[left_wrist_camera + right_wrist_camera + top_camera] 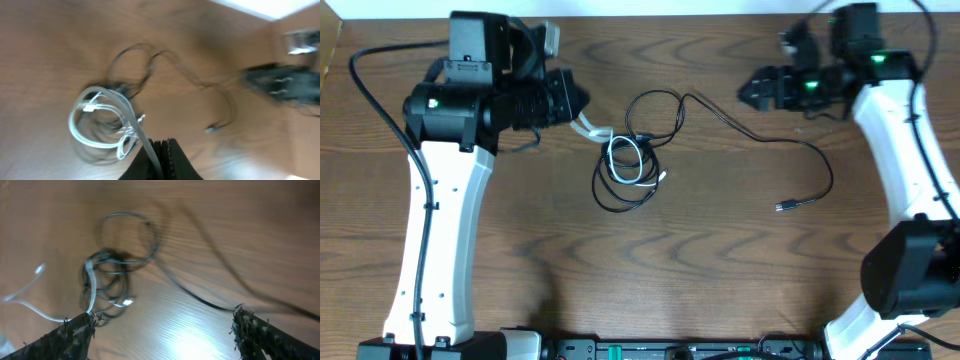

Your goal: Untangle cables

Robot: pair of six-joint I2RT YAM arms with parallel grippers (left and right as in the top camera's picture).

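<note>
Cables [625, 160] lie tangled just beyond the left gripper [161, 145], whose fingers pinch the white cable [120, 104]. The right gripper [164, 315] stands spread.

Cable tangle [632, 160] at centre of table [700, 280]. Coiled cable [625, 158] sits inside tangle, one strand leading upper left into left gripper [577, 102]. Long cable [760, 139] runs right from tangle and curls down; its plug [787, 206] lies right of centre. Right gripper [750, 90] in upper right of frame, beyond long cable, apart from it.
</note>
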